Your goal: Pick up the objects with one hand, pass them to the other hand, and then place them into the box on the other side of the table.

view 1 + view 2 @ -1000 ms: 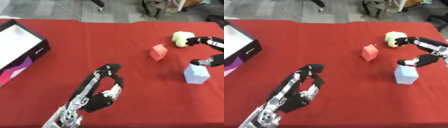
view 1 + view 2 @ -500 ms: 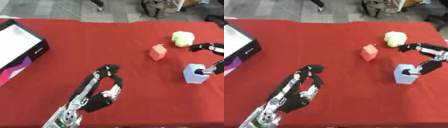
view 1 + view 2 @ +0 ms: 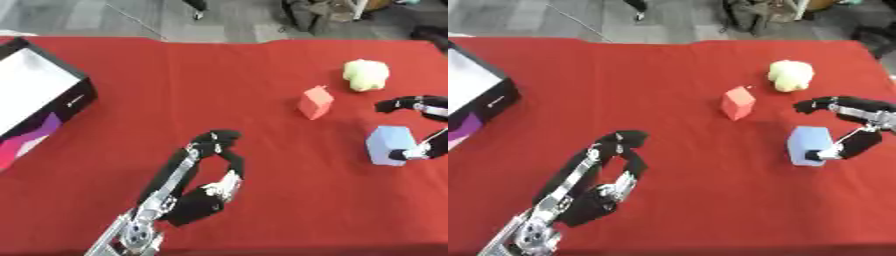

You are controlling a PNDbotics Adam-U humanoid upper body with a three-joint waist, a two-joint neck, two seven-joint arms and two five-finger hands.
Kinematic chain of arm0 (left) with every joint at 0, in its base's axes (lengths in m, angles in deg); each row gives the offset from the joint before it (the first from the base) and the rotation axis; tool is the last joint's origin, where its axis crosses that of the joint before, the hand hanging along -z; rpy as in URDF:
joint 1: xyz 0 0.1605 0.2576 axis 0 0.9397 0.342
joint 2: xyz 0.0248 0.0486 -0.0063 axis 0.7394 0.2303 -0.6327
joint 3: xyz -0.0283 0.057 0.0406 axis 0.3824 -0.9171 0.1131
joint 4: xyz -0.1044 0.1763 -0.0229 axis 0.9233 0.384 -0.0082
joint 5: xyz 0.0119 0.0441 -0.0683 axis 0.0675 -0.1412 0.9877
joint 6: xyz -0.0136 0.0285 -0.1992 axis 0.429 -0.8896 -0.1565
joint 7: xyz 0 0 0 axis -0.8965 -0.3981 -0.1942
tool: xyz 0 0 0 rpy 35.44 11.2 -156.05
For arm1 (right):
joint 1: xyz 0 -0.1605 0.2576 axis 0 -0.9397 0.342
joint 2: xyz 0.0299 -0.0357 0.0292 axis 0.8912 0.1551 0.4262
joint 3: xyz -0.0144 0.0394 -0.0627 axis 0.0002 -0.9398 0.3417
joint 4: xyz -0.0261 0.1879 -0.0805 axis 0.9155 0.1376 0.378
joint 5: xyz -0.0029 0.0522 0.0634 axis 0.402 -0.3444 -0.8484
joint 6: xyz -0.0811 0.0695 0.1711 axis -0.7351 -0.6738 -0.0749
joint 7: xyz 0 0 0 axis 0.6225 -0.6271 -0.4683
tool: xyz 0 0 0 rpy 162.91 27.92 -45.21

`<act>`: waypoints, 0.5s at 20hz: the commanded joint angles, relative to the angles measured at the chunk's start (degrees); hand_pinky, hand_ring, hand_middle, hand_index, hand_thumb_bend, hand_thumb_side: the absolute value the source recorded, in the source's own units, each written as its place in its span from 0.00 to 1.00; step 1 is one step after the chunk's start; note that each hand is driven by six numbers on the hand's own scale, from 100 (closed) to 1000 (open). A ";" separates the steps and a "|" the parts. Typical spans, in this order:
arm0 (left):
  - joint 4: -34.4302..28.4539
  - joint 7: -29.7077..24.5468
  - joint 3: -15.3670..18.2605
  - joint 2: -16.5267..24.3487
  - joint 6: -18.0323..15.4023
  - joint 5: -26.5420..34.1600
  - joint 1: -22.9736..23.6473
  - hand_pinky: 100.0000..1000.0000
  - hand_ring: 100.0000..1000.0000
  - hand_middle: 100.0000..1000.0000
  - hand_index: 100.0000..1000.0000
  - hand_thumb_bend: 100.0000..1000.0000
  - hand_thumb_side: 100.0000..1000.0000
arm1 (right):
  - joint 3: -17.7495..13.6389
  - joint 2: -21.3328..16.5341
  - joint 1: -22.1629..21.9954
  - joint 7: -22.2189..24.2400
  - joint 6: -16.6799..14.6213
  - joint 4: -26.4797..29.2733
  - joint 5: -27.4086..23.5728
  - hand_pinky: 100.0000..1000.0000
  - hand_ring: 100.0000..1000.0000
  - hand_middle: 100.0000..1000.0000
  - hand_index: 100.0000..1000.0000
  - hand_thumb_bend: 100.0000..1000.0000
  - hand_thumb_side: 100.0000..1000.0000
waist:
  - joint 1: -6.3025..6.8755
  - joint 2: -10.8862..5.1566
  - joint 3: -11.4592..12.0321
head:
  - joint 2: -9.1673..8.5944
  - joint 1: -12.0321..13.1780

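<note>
Table [image 3: 175,90] under red cloth: one. Carries everything listed below.

Box [image 3: 35,102], black-walled with a pale interior: one, open-topped, at the far left edge. Serves as the drop point; stands well apart from all three objects.

Left hand [image 3: 210,185]: one, low and centre-left over bare cloth. Fingers curled, nothing held.

Right hand [image 3: 852,127]: one, at the right edge. Fingers spread and curved, thumb tip touching the near face of the blue block, upper fingers arched clear above it. Not yet closed on it (contact on one side only, so no grasp).

Blue block [image 3: 808,145]: one, pale blue, box-shaped, right side of the table, just beside the right hand. Likely light and rigid, with flat parallel faces. Best taken across two opposite side faces, thumb against fingers, high enough to leave the lower part free for the handover.

Yellow-green object [image 3: 790,76]: one, rounded and lumpy, far right, beyond the block. Probably soft (plush or foam by the look); expect it to give under the fingers. Wrap from above rather than pinch.

Red object [image 3: 738,103]: one, small, cube-shaped with a flat top, near centre-right. Probably light and easily tipped. Take across the flat sides, below the top.
</note>
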 commanded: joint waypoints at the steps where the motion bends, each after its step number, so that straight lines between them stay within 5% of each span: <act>1: -1.03 -0.31 -0.12 0.16 -0.13 -0.29 -0.64 1.00 0.86 0.83 0.54 0.00 0.58 | -0.16 -1.32 0.34 4.32 -5.52 1.02 1.32 1.00 0.91 0.89 1.00 0.43 0.32 | 0.03 -0.47 -0.07 | -0.51 0.11; 10: -1.42 -0.73 -0.11 0.26 -0.02 -0.48 -0.67 1.00 0.86 0.83 0.54 0.00 0.58 | -0.07 -0.70 -0.38 3.44 -5.64 -0.01 3.57 1.00 0.90 0.84 1.00 0.41 0.32 | 0.18 -0.33 -0.10 | -0.65 0.50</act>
